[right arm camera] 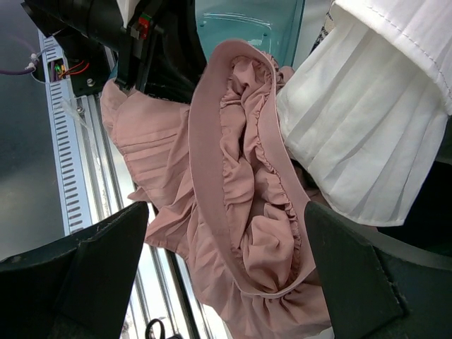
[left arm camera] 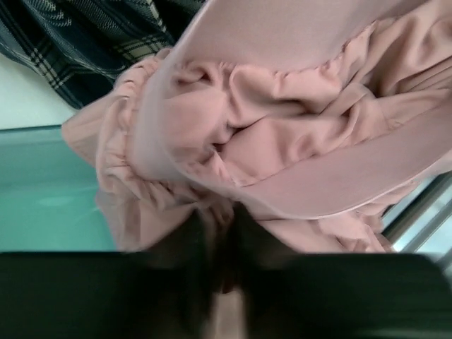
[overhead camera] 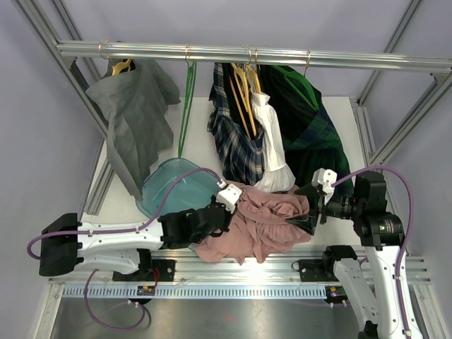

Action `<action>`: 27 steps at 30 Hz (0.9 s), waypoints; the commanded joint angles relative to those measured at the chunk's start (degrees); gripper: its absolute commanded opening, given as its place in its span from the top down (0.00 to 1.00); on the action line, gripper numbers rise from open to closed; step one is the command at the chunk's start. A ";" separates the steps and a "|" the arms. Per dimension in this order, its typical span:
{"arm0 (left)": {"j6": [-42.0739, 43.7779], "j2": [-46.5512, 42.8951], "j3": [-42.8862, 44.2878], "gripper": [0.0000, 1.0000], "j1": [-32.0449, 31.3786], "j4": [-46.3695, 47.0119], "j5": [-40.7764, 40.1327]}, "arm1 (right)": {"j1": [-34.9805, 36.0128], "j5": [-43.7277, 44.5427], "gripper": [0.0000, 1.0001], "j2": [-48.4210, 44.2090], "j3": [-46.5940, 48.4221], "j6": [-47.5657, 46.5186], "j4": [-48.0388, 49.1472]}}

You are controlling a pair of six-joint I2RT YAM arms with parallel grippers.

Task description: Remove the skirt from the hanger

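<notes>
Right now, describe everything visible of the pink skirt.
The pink skirt is soft, dusty-pink cloth with a gathered elastic waistband and pleats. It lies crumpled in a heap on the table, at its near edge, below the white skirt. No hanger shows in it. The left gripper meets its left side; the open right gripper faces its right.

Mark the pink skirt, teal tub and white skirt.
pink skirt (overhead camera: 265,222), top view, middle of the bunched fabric.
teal tub (overhead camera: 187,194), top view, bare inside floor.
white skirt (right arm camera: 367,120), right wrist view, pleated panel.
</notes>
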 commanded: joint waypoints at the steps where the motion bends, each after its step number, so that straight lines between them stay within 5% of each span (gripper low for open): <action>1: -0.66 -0.96 -0.11 0.94 -0.75 9.54 -1.59 | -0.48 -1.62 0.00 -0.65 -0.04 -0.82 0.77; 2: -0.39 -2.18 -0.02 1.00 -1.36 9.19 -1.59 | -0.40 -1.70 0.01 -0.74 -0.04 -0.82 0.68; 12: 3.21 -20.44 7.79 1.00 -3.83 -5.65 -0.81 | -0.40 -1.09 0.00 -1.18 0.05 -0.29 1.12; 19: 2.60 -31.36 23.07 1.00 -3.83 -25.07 -5.63 | -0.40 -0.21 0.00 -1.00 -0.04 0.41 2.00; 27: 5.31 -30.85 42.49 1.00 -3.83 -43.27 -13.71 | -0.48 0.32 0.00 -0.83 -0.13 0.94 2.52</action>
